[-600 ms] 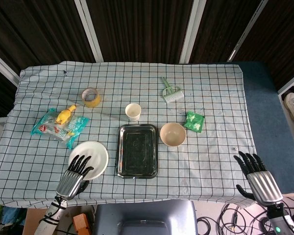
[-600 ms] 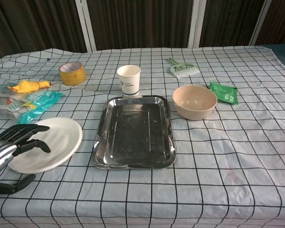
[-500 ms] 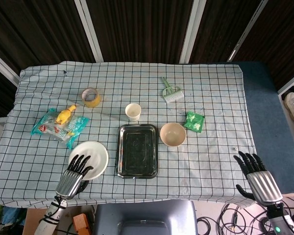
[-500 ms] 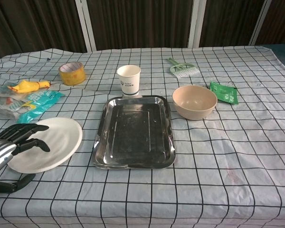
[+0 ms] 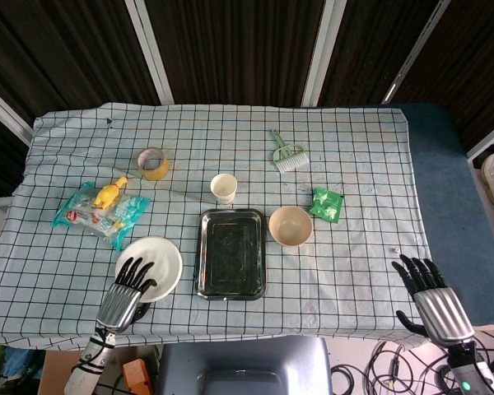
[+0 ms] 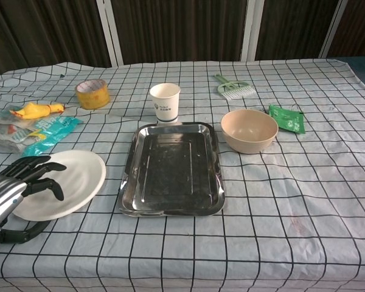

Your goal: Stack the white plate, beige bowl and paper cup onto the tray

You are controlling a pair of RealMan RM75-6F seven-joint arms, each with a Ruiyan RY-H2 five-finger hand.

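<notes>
Left robot hand [image 6: 15, 188] sits at the near-left edge of the round white plate [image 6: 70, 179], fingers spread over the rim, thumb below; firm grip cannot be confirmed. Right robot hand [image 5: 432, 300] is open, empty, beyond the table's near-right corner. Rectangular steel tray [image 6: 172, 176] lies centre; beige bowl [image 6: 249, 130] right of it; white paper cup [image 6: 165, 102] behind.

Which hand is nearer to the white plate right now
Left. The left hand is at the white plate's near edge, fingers over its rim. The right hand is off the table's near right corner, past the tray.
</notes>
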